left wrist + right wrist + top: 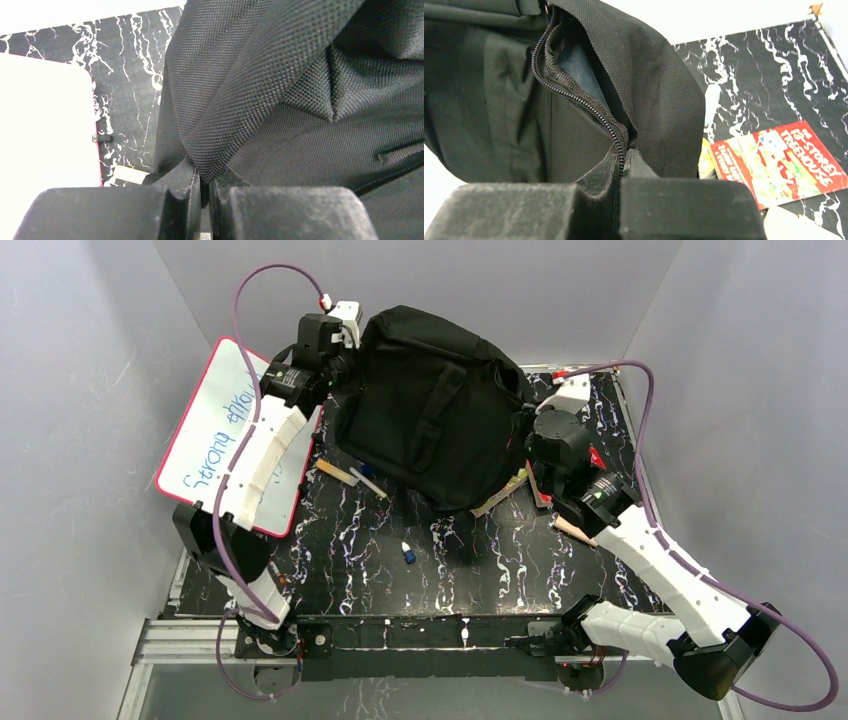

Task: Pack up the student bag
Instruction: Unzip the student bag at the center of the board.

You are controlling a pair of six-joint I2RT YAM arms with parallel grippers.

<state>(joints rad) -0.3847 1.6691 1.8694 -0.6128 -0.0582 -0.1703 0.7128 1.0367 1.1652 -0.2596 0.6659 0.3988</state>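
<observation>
The student bag, a large black fabric backpack, is held up over the back of the marbled table between both arms. My left gripper is shut on a fold of the student bag's fabric at its left top edge. My right gripper is shut on the student bag's zipper edge at its right side. In the right wrist view the zipper gapes partly and shows a dark inside. A red book lies on the table right of the bag.
A whiteboard with a red rim lies at the left under the left arm. Pens and markers lie below the bag, with a small blue-capped item nearer. Books stick out from under the bag's right side. Grey walls stand on both sides.
</observation>
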